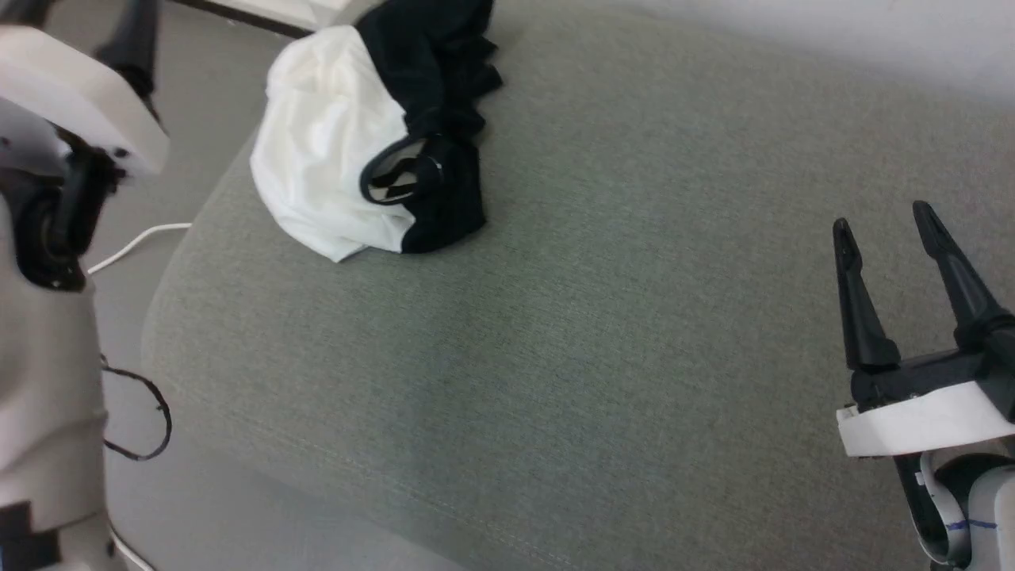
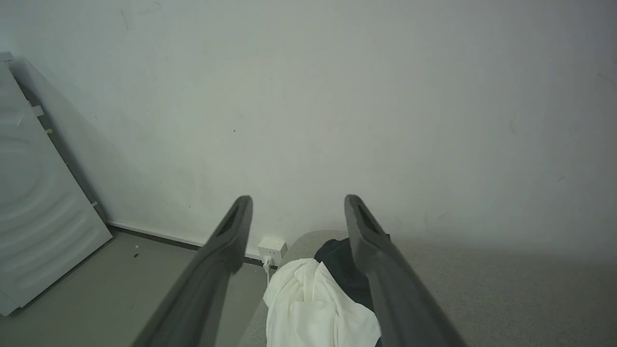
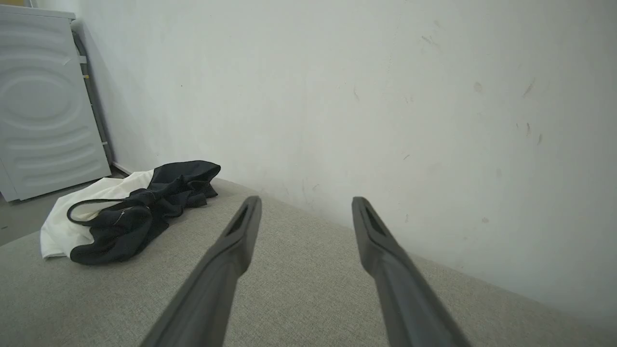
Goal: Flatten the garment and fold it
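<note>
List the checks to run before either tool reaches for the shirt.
1. Open, empty left tool: ok.
2. Open, empty right tool: ok.
3. The shirt lies on the cushion: ok, at its far left corner.
4. Flat shirt: not ok, bunched in a heap.
5. Bare cushion to spread on: ok, right of the shirt.
6. Which side of the shirt faces up: cannot tell.
</note>
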